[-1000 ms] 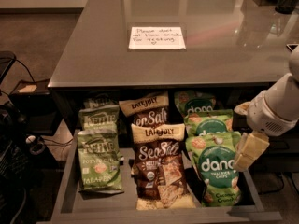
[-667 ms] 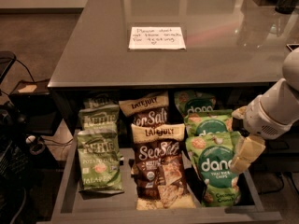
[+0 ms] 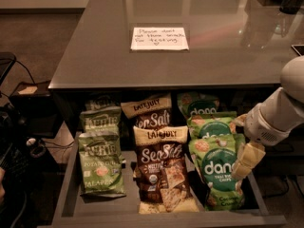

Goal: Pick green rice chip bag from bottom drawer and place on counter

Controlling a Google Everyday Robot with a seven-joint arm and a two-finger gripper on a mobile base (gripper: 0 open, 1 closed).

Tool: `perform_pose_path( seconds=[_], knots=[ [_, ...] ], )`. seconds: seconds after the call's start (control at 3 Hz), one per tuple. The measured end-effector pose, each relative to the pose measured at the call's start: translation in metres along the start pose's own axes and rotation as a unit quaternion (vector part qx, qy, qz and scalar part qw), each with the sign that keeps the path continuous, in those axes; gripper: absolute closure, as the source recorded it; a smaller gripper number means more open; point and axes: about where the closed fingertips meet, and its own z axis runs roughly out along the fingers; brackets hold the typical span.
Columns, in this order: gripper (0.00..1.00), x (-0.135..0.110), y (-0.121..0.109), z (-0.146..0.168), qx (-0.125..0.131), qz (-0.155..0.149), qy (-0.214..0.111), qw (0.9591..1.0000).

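Observation:
The bottom drawer (image 3: pixel 71 194) stands pulled out under the counter (image 3: pixel 109 56). Its right column holds several green rice chip bags; the front one (image 3: pixel 216 172) is bright green with white "dang" lettering, and others (image 3: pixel 211 125) stand behind it. My gripper (image 3: pixel 247 159) hangs from the white arm (image 3: pixel 280 115) at the drawer's right side, over the right edge of the front green bag. I cannot tell whether it touches the bag.
Brown-and-cream Late July Sea Salt bags (image 3: pixel 161 167) fill the drawer's middle column. Olive Kettle chip bags (image 3: pixel 100 163) fill the left column. A white handwritten note (image 3: pixel 159 38) lies on the counter. Cables and dark gear (image 3: pixel 19 146) sit on the floor at left.
My gripper and arm have shifted slightly left and down, closer over the front green bag. The bags have not moved.

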Motion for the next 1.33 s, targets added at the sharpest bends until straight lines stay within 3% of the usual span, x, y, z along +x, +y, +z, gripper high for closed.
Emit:
perform_pose_path(
  seconds=[1.0, 1.33],
  knots=[
    [0.00, 0.016, -0.004, 0.034, -0.035, 0.007, 0.014, 0.9993],
    [0.18, 0.019, 0.001, 0.040, -0.050, 0.007, 0.019, 0.9985]
  ],
)
